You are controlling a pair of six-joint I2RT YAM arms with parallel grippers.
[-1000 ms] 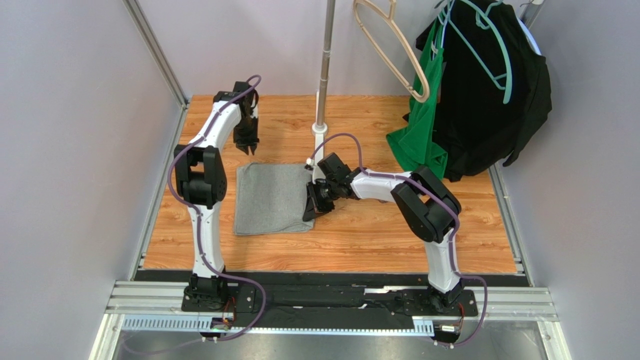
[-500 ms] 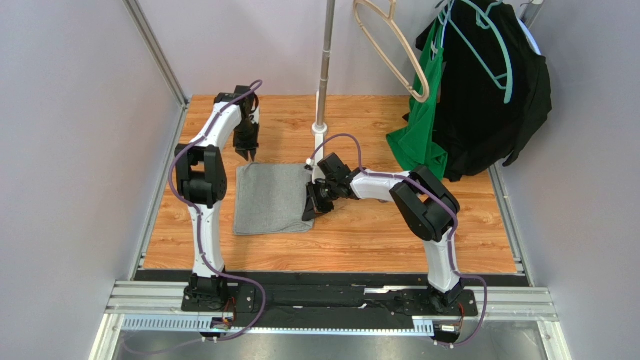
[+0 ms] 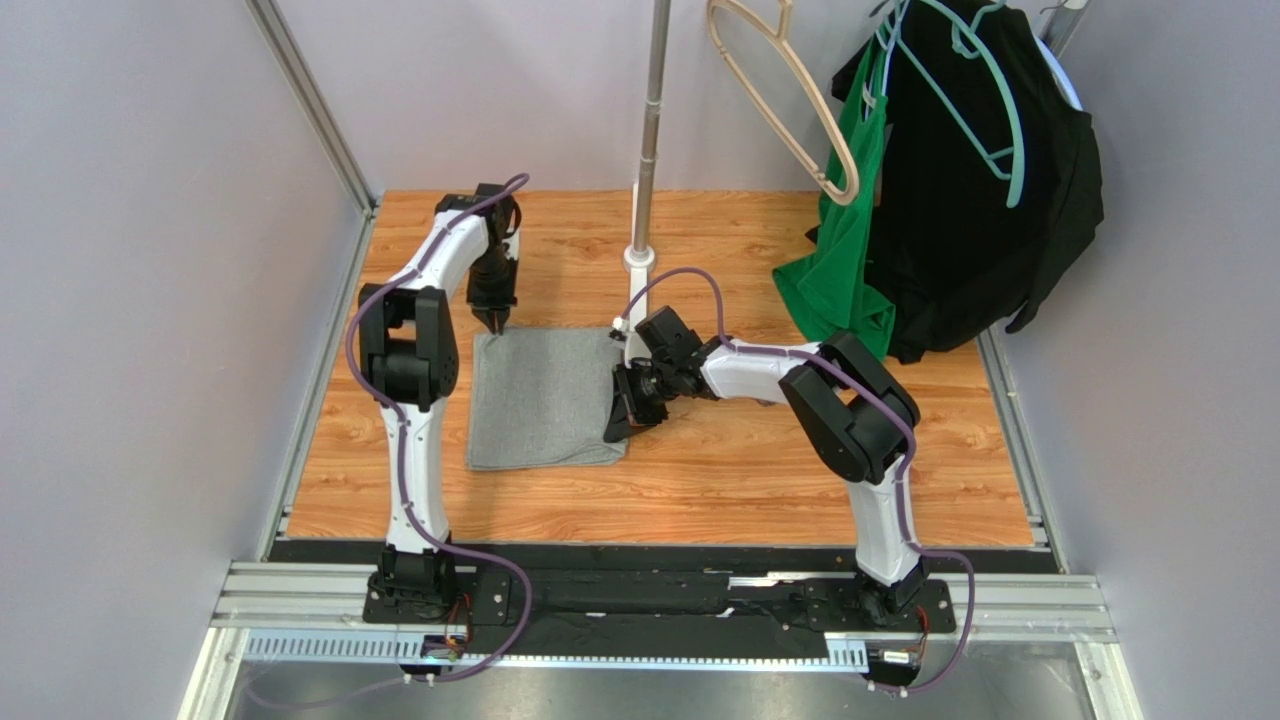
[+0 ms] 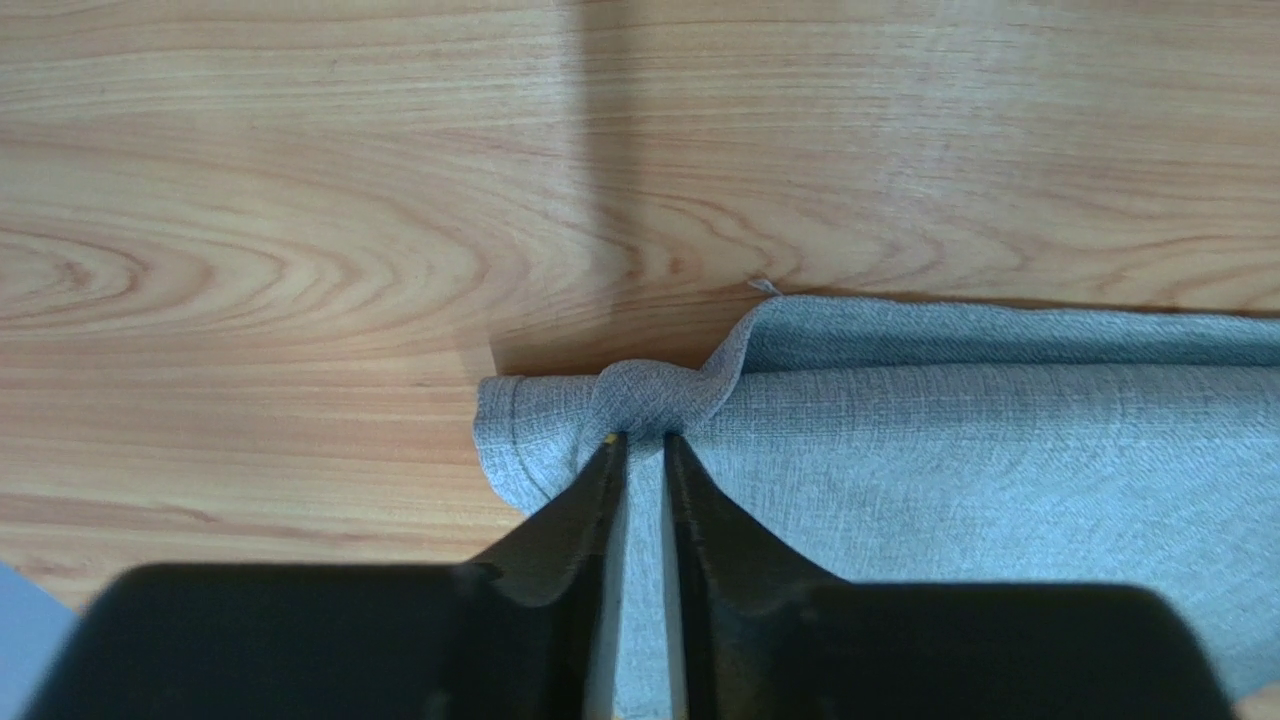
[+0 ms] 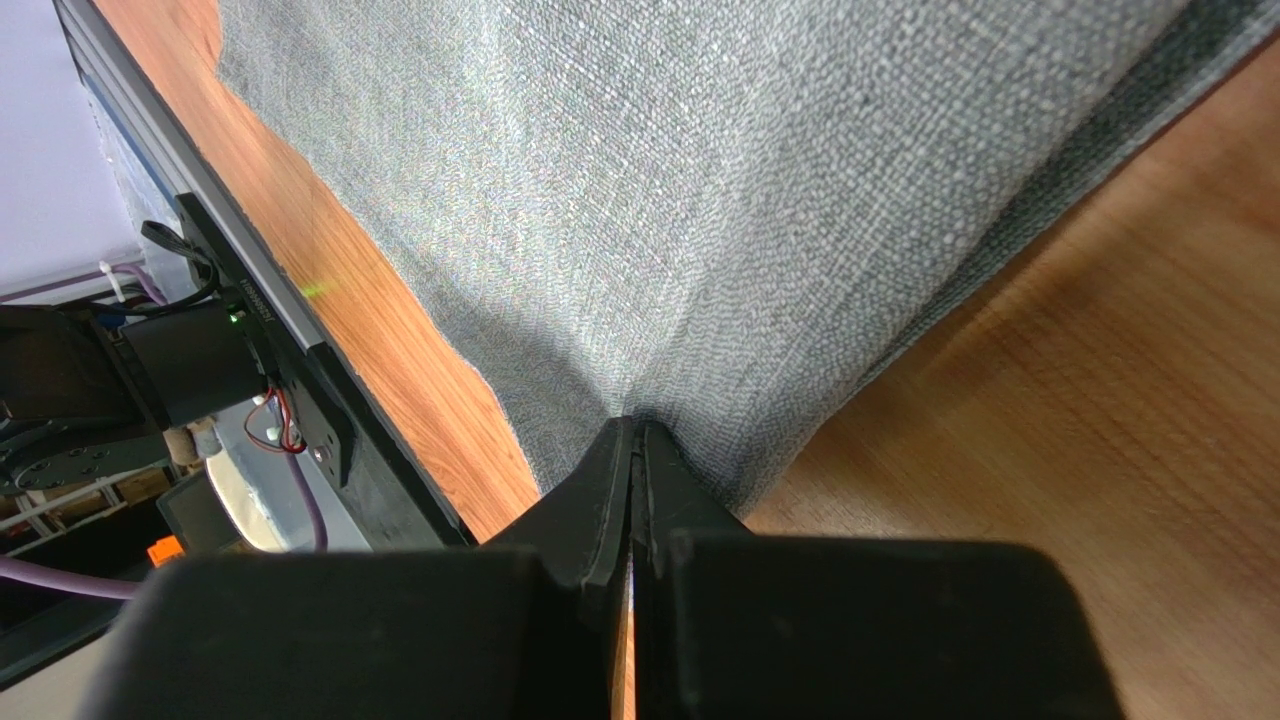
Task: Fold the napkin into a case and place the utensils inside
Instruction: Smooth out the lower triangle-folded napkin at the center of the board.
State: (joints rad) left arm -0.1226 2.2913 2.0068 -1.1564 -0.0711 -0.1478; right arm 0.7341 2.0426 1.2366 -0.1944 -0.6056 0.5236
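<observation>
Grey napkin (image 3: pixel 544 398), flat, one corner puckered

Left arm (image 3: pixel 407 465) and right arm (image 3: pixel 890 525): white link shells between bulky black joint housings, both bolted onto one black base plate (image 3: pixel 661 600) over a silver slotted rail (image 3: pixel 286 600). A purple cable (image 3: pixel 685 272) runs outside each arm in loose loops, base to wrist. Left claw (image 4: pixel 643 443) and right claw (image 5: pixel 637 428) are matte black with fingers tapering to thin wedge tips; thin red wires (image 5: pixel 281 428) show by the base electronics.
</observation>
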